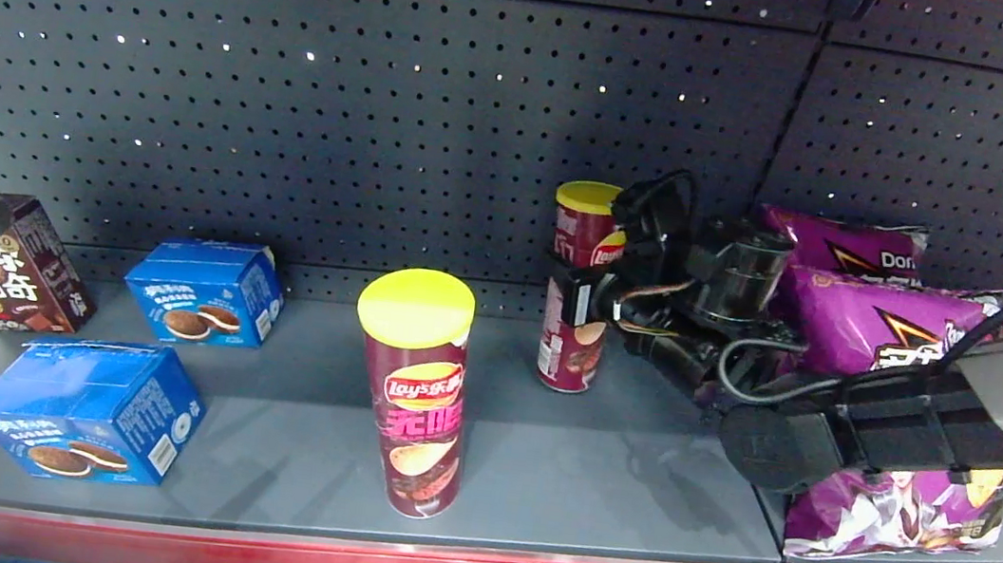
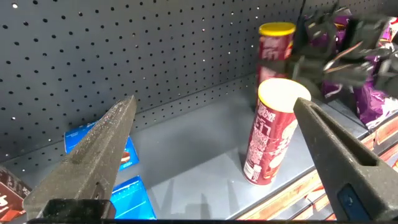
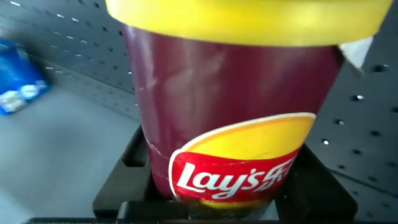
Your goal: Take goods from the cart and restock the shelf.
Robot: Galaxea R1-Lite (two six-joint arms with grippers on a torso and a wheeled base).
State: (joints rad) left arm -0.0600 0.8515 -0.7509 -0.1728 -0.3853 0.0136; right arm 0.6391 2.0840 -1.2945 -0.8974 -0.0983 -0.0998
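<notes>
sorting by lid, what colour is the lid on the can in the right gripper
Yellow; the lid of the chip can shows best in the right wrist view.

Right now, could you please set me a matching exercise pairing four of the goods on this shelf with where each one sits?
Things:
1. front chip can
2. rear chip can
3. blue cookie boxes
4. purple chip bags

Places:
A. right end of the shelf
B. held in the right gripper, near the back panel
C. standing free near the front edge
D. left part of the shelf

Pairs: 1-C, 2-B, 3-D, 4-A.
</notes>
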